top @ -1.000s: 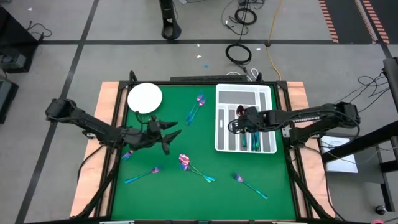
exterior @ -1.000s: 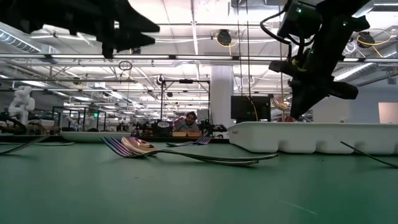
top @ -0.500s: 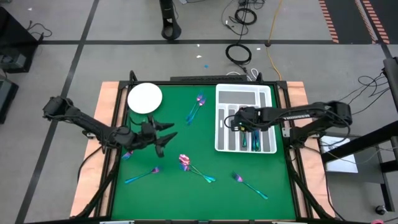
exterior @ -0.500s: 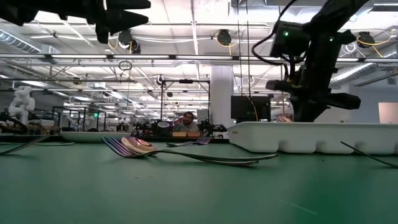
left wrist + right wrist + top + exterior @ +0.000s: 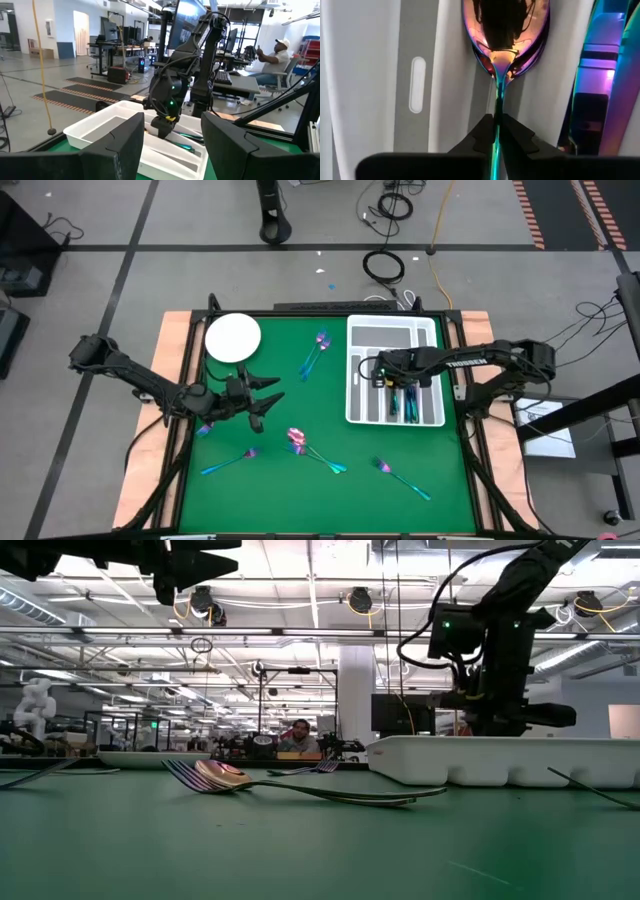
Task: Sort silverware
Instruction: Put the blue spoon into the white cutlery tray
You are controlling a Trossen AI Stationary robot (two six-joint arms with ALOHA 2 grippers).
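My right gripper [image 5: 381, 370] points down into a narrow compartment of the white tray [image 5: 432, 330] and is shut on an iridescent spoon [image 5: 507, 30]. More silverware lies in the compartments beside it [image 5: 410, 402]. My left gripper [image 5: 272, 392] hovers open and level above the green mat at the left, holding nothing. Loose silverware lies flat on the mat: a pair [image 5: 318, 352] at the far middle, a piece [image 5: 228, 461] near the left, crossed pieces [image 5: 312, 448] in the middle, and one [image 5: 403, 478] near the right. My right gripper pinches the spoon's thin handle [image 5: 498, 107] just behind the bowl, between its two fingertips [image 5: 482, 131]. The fingers come from above, pointing down. The bowl [image 5: 507, 30] is down inside the tray compartment, with the spoon running along the compartment.
A round white plate [image 5: 233, 337] sits at the mat's far left corner. One more piece of silverware [image 5: 205, 427] lies under my left arm. The tray's raised walls [image 5: 500, 755] stand around my right gripper. A person sits in the room beyond the table.
My right gripper has sunk into the tray with the spoon, shifting a little toward the tray's left side, and its wrist has turned steeper. My left gripper rose slightly and then kept still.
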